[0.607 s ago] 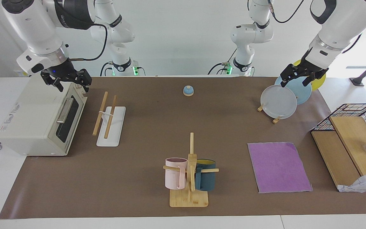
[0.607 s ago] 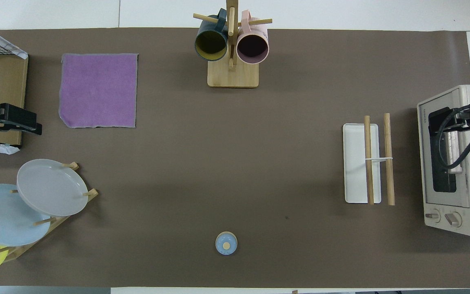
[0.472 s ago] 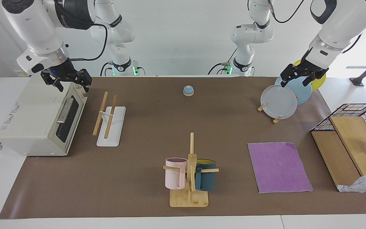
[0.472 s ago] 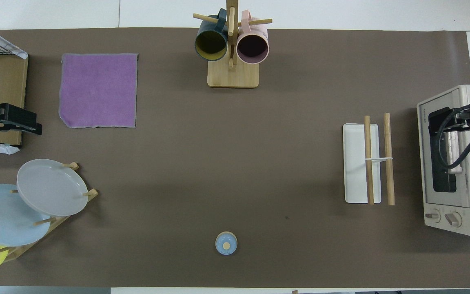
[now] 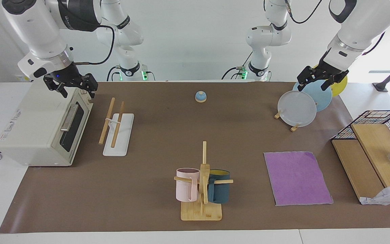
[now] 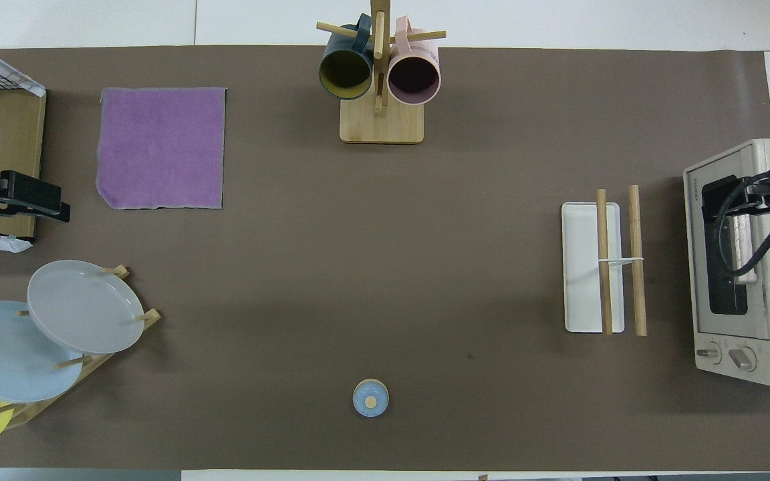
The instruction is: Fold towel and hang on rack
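The towel [image 5: 297,178] lies flat and unfolded, purple face up, on the brown mat toward the left arm's end; it also shows in the overhead view [image 6: 161,148]. The rack [image 5: 122,142], two wooden rods on a white base, stands toward the right arm's end beside the toaster oven, and shows in the overhead view [image 6: 582,267]. My left gripper [image 5: 312,86] hangs open and empty in the air near the plates, apart from the towel; it also shows in the overhead view [image 6: 51,204]. My right gripper [image 5: 76,92] hangs open and empty over the toaster oven's top edge, also in the overhead view [image 6: 726,200].
A toaster oven [image 5: 42,128] stands at the right arm's end. A mug tree [image 5: 201,183] with two cups stands mid-table, farther from the robots. A plate stand with plates [image 5: 296,108], a blue bell [image 5: 200,97] and a wire basket with wooden boards [image 5: 371,145] are also here.
My left gripper has shifted slightly near the plates. The right arm, the towel and the rack have not moved.
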`<state>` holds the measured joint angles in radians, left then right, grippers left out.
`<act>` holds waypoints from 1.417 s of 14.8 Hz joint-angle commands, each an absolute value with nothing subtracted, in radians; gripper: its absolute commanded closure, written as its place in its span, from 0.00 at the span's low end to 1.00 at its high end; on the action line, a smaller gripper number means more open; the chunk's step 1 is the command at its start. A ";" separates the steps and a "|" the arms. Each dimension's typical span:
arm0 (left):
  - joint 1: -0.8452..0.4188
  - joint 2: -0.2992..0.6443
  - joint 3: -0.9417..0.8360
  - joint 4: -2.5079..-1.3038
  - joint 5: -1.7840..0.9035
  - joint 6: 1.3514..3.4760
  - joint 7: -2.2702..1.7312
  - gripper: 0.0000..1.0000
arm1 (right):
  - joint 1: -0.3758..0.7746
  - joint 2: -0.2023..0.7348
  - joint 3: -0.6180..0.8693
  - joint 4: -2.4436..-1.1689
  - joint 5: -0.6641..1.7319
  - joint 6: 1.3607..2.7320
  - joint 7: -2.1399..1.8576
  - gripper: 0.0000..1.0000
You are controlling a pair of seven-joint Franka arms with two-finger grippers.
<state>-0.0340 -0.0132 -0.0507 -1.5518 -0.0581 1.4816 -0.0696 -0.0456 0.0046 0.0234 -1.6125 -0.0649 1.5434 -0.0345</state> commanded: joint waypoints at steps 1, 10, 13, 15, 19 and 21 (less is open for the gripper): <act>-0.044 -0.054 -0.051 -1.581 -0.064 1.483 -0.077 0.00 | -0.052 -0.014 0.021 -1.629 -0.051 1.546 -0.060 0.00; 0.006 0.081 -0.041 -1.637 -0.058 1.692 -0.084 0.00 | -0.052 -0.012 0.021 -1.629 -0.051 1.546 -0.060 0.00; 0.035 0.242 -0.040 -1.635 -0.045 1.804 -0.084 0.00 | -0.052 -0.014 0.021 -1.629 -0.051 1.546 -0.060 0.00; 0.080 0.311 -0.041 -1.646 -0.040 1.882 -0.083 0.00 | -0.052 -0.012 0.021 -1.629 -0.051 1.546 -0.060 0.00; 0.116 0.438 -0.040 -1.635 -0.040 2.018 -0.084 0.00 | -0.052 -0.014 0.021 -1.629 -0.051 1.546 -0.060 0.00; 0.130 0.472 -0.041 -1.638 -0.038 2.089 -0.084 0.00 | -0.052 -0.014 0.021 -1.629 -0.051 1.546 -0.060 0.00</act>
<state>0.1166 0.4421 -0.0354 -1.6539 -0.0520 2.0400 -0.0781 -0.0456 0.0046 0.0234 -1.6125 -0.0649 1.5434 -0.0345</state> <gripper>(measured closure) 0.000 0.000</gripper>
